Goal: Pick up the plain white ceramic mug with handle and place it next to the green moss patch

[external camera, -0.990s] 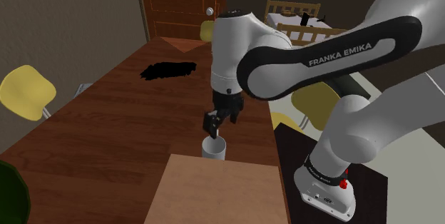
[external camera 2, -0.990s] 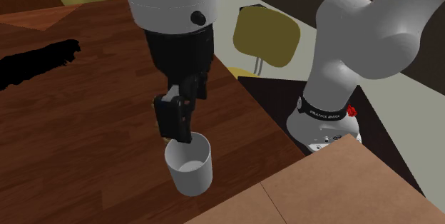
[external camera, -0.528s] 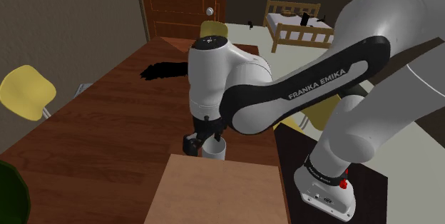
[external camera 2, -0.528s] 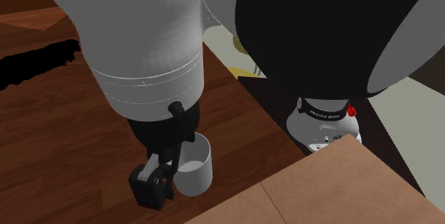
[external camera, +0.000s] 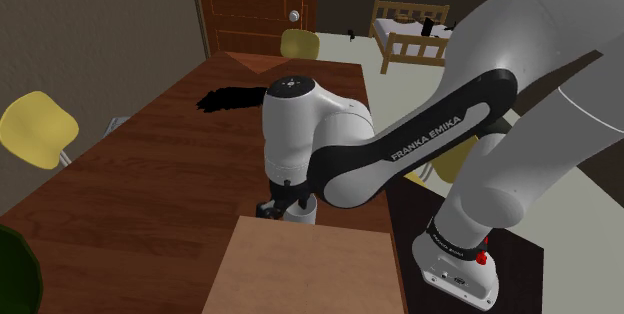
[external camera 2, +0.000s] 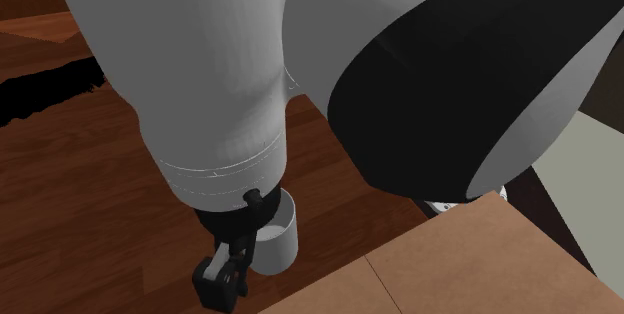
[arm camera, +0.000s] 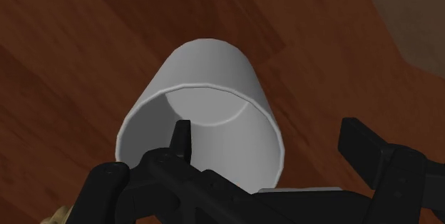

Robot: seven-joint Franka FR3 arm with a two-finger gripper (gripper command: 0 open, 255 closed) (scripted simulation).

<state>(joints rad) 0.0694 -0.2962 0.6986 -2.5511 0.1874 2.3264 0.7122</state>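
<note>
1. White mug (external camera 2: 280,242) stands upright on the wooden desk (external camera: 170,162), just beside a tan board (external camera 2: 450,262).
2. Jaws stand wide: one finger (arm camera: 182,140) inside the rim, the other outside, clear of it.

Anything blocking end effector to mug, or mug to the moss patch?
Nothing visible before the mug. The end effector is at the mug, one finger inside the rim, one outside. Between mug and the black patch lies a small yellowish object, though the arm hides part of it.
</note>
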